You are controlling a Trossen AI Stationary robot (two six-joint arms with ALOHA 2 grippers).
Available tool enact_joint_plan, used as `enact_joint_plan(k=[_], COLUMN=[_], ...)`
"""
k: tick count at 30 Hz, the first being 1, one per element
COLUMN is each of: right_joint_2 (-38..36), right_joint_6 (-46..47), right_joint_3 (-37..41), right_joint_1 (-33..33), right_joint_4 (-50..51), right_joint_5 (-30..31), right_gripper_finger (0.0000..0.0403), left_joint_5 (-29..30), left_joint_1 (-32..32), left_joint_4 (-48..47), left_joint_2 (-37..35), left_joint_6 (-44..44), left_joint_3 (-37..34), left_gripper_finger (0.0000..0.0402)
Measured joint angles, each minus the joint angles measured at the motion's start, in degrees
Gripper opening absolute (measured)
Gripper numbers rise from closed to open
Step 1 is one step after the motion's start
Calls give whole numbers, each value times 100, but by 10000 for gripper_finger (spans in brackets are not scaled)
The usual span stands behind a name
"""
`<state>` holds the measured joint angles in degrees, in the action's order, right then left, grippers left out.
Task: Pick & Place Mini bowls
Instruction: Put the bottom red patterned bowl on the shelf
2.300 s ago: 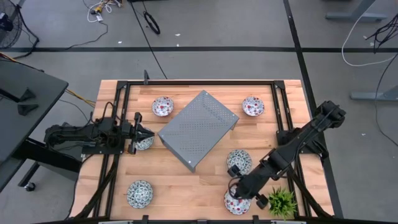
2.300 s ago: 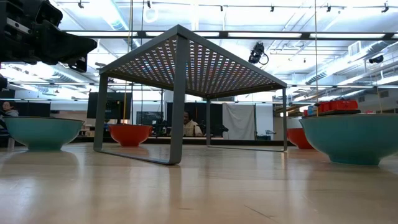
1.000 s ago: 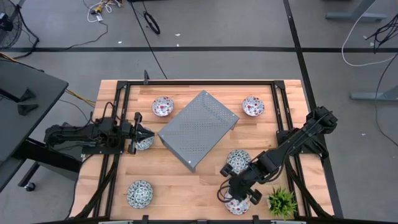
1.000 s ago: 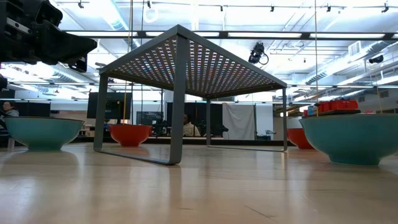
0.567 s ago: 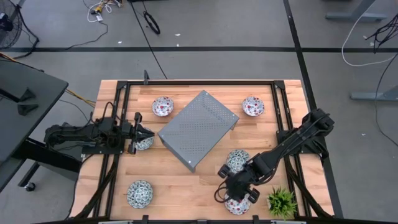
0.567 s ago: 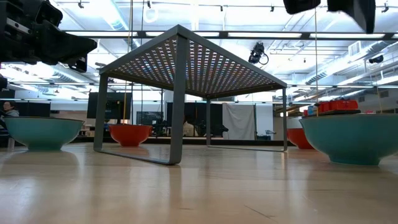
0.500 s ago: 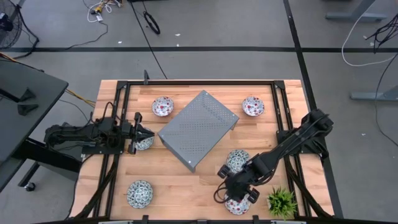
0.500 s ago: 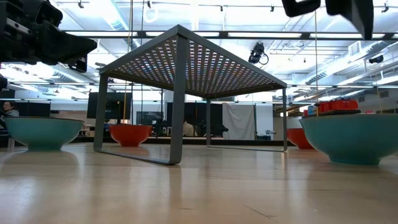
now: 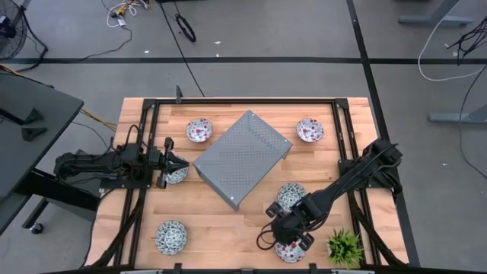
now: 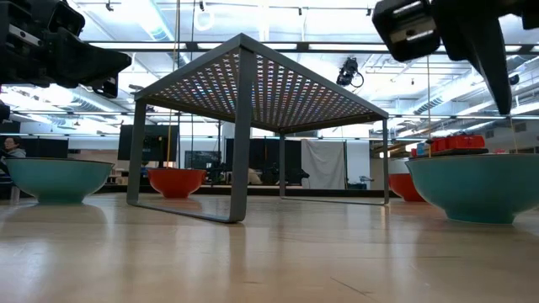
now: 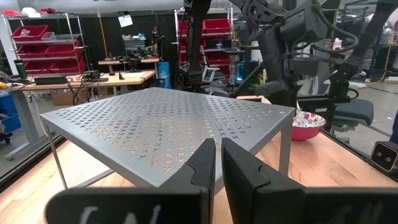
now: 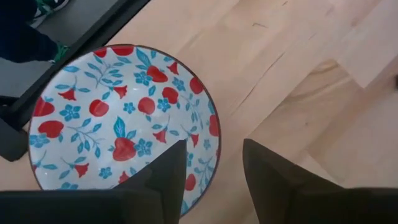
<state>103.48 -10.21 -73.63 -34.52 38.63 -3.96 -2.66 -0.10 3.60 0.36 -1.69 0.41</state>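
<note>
Right hand (image 9: 268, 241) at lower right of the high view, fingers parted over the rim of a red-patterned mini bowl (image 12: 118, 124), gripping nothing. Left hand (image 9: 185, 163) at centre left, fingers nearly together, empty, beside the grey perforated stand (image 9: 242, 158). Other mini bowls scattered around the bench (image 9: 228, 228).

surface: wooden table (image 9: 221, 221) | on it: six mini bowls (image 9: 170, 236), grey perforated stand (image 9: 242, 158), potted plant (image 9: 344, 246)

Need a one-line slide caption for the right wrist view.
Right end effector, fingers open, poised over the rim of a red-patterned mini bowl on the wooden table.
</note>
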Motion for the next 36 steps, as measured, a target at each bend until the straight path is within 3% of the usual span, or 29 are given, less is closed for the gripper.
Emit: enact_joint_plan(k=[14,27,36], right_joint_2=[315,313,310], right_joint_6=[95,224,223], right_joint_3=[2,24,264], right_joint_1=[17,59,57], right_joint_4=[0,19,-3], right_joint_5=[26,-13,-15], right_gripper_finger=[153,79,84], left_joint_5=[2,2,1], left_joint_1=[0,0,-1], left_joint_4=[2,2,0], left_joint_2=[0,0,0], left_joint_6=[-1,-1,-1], left_joint_3=[-1,1,0], left_gripper_finger=[30,30,30])
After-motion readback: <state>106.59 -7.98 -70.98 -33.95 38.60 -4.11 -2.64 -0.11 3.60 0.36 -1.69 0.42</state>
